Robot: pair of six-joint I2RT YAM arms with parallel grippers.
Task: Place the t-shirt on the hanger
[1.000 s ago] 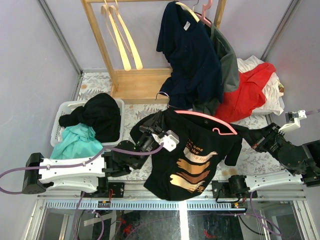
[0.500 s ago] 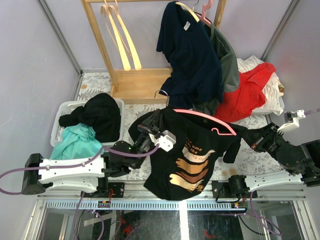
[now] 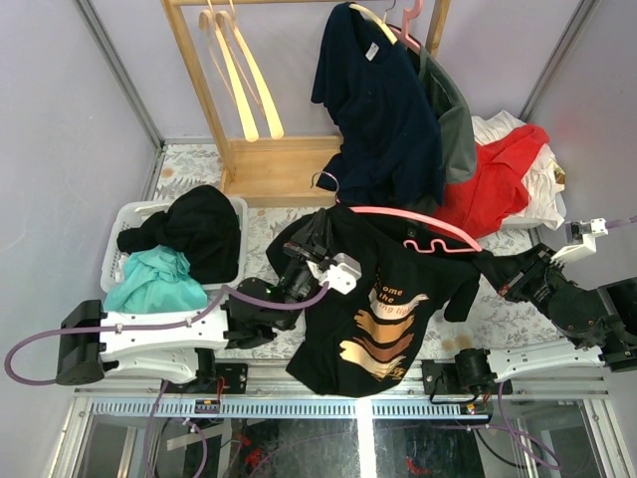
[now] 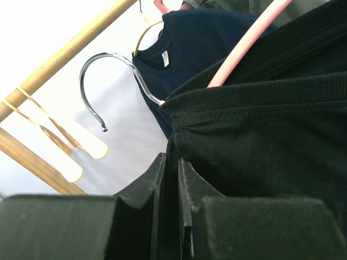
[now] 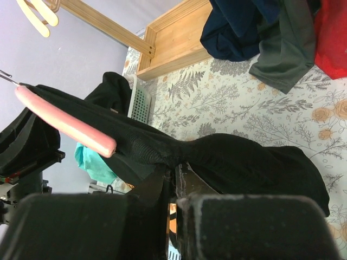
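The t-shirt [image 3: 383, 319] is black knit cotton with a ribbed neckband and a tan brush-stroke print under a few lines of lettering. It is held up over the middle of the table [image 3: 189, 159], stretched between the two arms, with its hem falling toward the table's near edge. The hanger [image 3: 418, 221] is smooth pink plastic with one wavy section on its lower bar and a thin, curved chrome hook [image 4: 108, 76]. It lies along the shirt's top edge. One pink arm shows against the fabric, and the hook comes out at the neckband.

The left gripper [image 3: 307, 247] has its two flat black fingers [image 4: 157, 179] pressed together on a fold of the shirt just below the collar. The right gripper [image 3: 513, 281] is also closed tight. It pinches the black cloth at the shirt's right sleeve, near the table's right edge.

The table is covered in a pale cloth printed with ferns and flowers. By its left edge stands one white slotted plastic basket [image 3: 124, 214], which holds two crumpled garments, one black and one teal. Along the far edge is a light wooden rack [image 3: 199, 80] carrying two cream hangers [image 3: 239, 70]. One navy t-shirt [image 3: 373, 110] hangs there beside a grey-green garment [image 3: 453, 119]. One red garment [image 3: 493, 184] is heaped on white cloth in the far right corner.
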